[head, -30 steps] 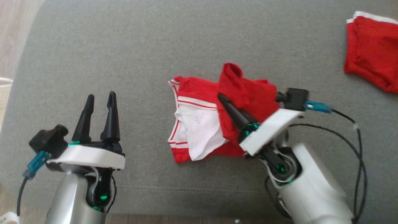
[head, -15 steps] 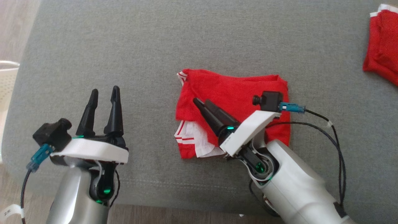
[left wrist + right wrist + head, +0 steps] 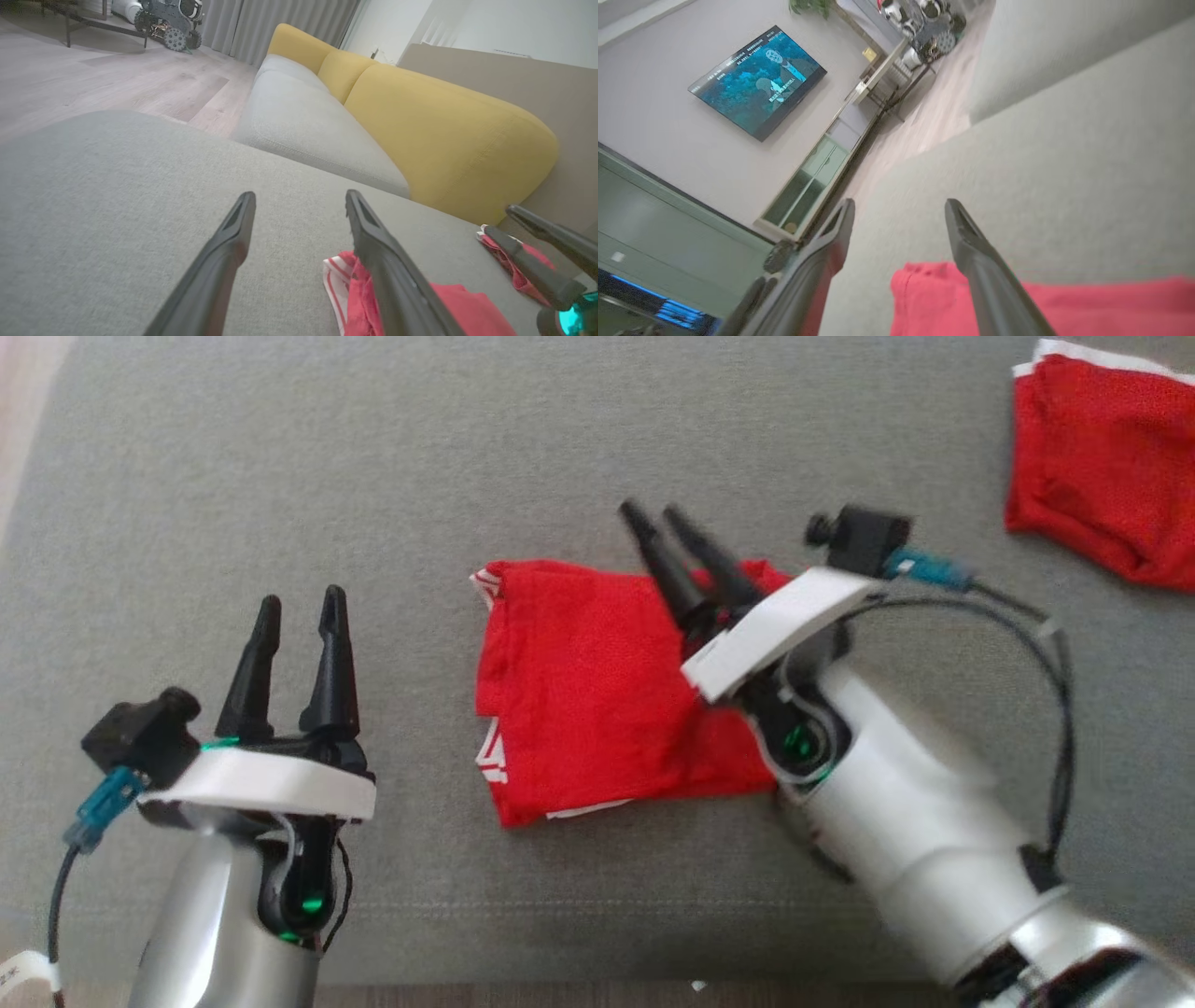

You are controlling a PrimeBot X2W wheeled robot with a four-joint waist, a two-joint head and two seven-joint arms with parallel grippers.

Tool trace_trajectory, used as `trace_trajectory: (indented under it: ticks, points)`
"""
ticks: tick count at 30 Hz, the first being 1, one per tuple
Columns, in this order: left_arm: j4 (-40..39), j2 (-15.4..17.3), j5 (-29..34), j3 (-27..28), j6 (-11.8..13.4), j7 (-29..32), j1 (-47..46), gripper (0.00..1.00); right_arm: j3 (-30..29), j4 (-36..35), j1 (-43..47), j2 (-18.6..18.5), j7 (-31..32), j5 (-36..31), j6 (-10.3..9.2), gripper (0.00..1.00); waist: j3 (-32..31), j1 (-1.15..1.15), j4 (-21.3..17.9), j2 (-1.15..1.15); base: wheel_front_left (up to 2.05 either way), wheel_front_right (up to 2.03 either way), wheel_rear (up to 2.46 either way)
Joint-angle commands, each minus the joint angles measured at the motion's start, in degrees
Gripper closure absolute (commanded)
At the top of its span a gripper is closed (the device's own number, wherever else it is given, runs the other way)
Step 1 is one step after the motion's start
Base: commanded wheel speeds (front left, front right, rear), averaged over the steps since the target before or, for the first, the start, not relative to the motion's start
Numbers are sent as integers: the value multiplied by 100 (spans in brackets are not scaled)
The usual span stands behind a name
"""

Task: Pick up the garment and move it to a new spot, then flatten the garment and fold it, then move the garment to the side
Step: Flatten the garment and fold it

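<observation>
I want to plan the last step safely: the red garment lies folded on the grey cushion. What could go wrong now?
The open right tool hangs over the far edge of the garment; it may snag the cloth and undo the fold. The striped trim sticks out at its left edge, so the fold looks loose and may open when moved.

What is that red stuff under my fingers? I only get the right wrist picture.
Observer: A folded red garment with white striped trim on its left edge, lying on the grey cushion.
Operator: Where's my other hand?
Observer: The left gripper is open and empty, left of the garment and not touching it.
Operator: Are there more clothes?
Observer: Yes, a second red garment lies farther off to the right on the same cushion.
</observation>
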Motion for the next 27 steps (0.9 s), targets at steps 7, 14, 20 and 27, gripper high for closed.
trace_trajectory:
  ticks: [7, 14, 20, 27]
  points:
    - [-398, 58, 103, 344, -35, -70, -151, 0, -504, 44, -128, -577, -774, -1455, -3, 0, -50, 0, -216, 0, 0, 0, 0]
    - [-464, 10, 58, 372, -35, -70, -110, 0, -1558, -355, 433, -878, -1100, -3068, -3, 0, -51, 0, -278, 0, 0, 0, 0]
    - [-626, -25, 249, 275, -35, -70, -41, 0, -3051, -1588, 1478, -671, -1123, -4356, -3, 0, -3, 0, -240, 0, 0, 0, 0]
    - [-847, -68, 583, 389, -35, -70, 109, 0, -3931, -2882, 2566, -140, -1125, -5512, -3, 0, -7, 0, -163, 0, 0, 0, 0]
